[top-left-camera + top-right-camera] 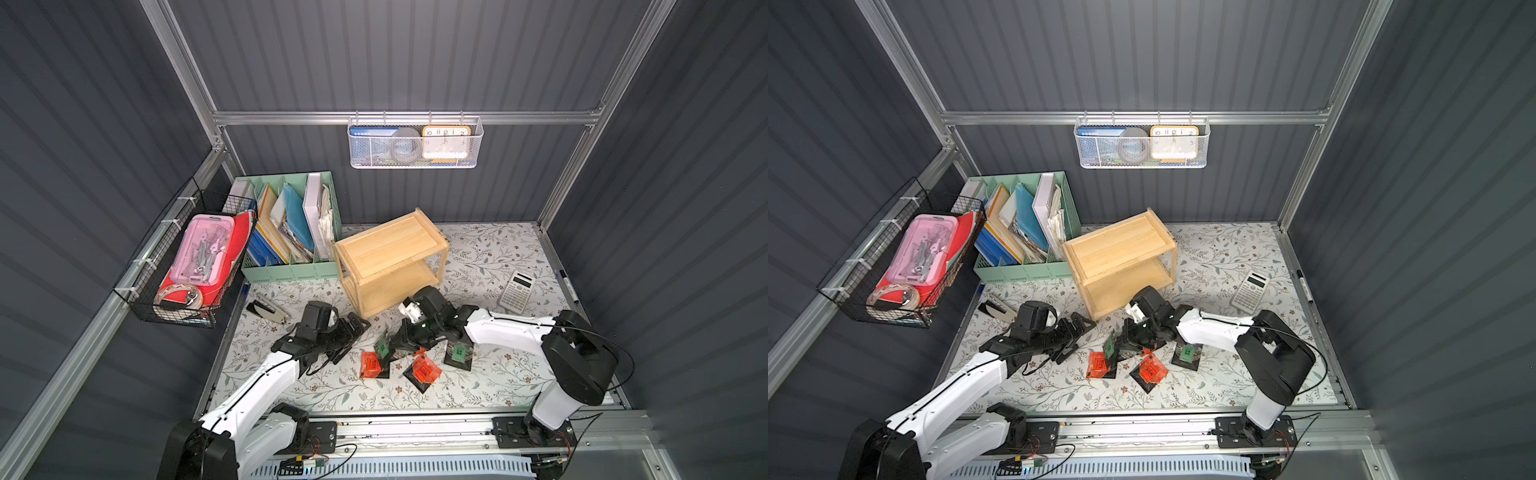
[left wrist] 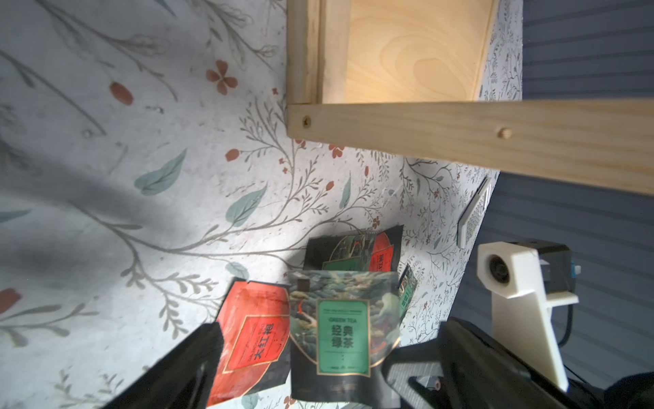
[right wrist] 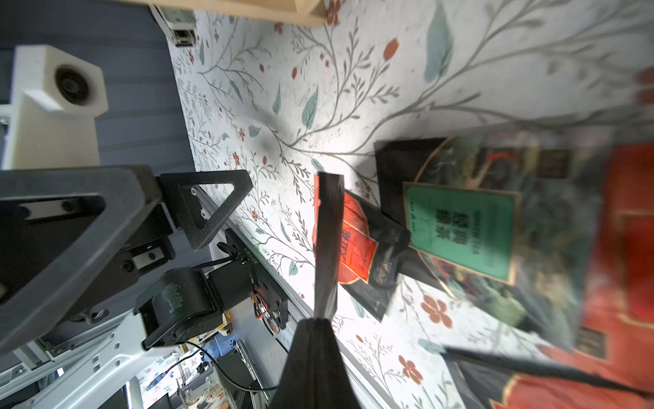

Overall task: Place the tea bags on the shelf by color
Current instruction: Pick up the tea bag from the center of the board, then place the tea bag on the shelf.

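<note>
**Right jaws pinching a green tea bag upright**

The right gripper point(image 3: 315, 320) is clamping its jaws tight on one edge of a green tea bag point(image 1: 382, 349). The packet is standing upright over the floral tabletop point(image 1: 478, 374), in front of the wooden shelf point(image 1: 386, 249). The left gripper point(image 1: 348, 337) is hovering just beside it, jaws spread wide and holding nothing. An orange-red tea bag point(image 1: 370, 365), a second orange-red tea bag point(image 1: 426, 370) and a second green tea bag point(image 1: 459, 353) are lying on the tabletop nearby.
</note>
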### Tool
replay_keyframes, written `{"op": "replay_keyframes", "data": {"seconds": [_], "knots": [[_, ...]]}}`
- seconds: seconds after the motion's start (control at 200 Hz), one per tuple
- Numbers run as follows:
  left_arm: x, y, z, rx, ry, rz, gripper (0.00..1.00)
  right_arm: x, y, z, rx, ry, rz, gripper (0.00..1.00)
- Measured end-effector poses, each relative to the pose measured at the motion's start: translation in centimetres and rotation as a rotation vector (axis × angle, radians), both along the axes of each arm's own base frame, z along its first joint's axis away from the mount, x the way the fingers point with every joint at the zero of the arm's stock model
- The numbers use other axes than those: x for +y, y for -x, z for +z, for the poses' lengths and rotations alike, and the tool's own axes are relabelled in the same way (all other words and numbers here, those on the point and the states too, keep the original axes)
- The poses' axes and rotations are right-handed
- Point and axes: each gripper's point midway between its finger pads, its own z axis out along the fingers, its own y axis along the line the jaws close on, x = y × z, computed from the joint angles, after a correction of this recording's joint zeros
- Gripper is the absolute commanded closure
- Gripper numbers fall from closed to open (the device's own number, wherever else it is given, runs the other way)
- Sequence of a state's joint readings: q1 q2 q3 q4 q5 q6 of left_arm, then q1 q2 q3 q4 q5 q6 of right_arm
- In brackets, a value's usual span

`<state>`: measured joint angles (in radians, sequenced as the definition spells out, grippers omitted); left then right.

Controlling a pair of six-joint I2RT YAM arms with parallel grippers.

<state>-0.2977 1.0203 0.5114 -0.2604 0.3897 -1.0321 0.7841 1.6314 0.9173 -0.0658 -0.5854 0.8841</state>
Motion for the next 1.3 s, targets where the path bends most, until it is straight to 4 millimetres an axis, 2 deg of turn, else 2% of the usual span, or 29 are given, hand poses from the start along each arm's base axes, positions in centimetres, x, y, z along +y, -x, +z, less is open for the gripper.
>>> {"op": "replay_keyframes", "data": {"seconds": [0.205,0.465,0.845,1.301], "knots": [[-0.1,-0.1,0.1,-0.009,0.001,-0.006,0.00,-3.3,-0.9,0.9,-0.038,-0.002,-0.048,1.00],[0.3,-0.1,-0.2,-0.003,-0.019,0.010,0.00,-4.0,-2.0,1.5,-0.059,-0.014,-0.075,1.00],[1.4,0.0,0.8,0.019,-0.075,0.049,0.00,-0.8,-6.2,1.5,-0.065,-0.070,-0.114,1.00],[2.4,1.4,1.2,0.046,-0.113,0.064,0.00,1.6,-9.3,0.8,-0.056,-0.124,-0.148,1.00]]}}
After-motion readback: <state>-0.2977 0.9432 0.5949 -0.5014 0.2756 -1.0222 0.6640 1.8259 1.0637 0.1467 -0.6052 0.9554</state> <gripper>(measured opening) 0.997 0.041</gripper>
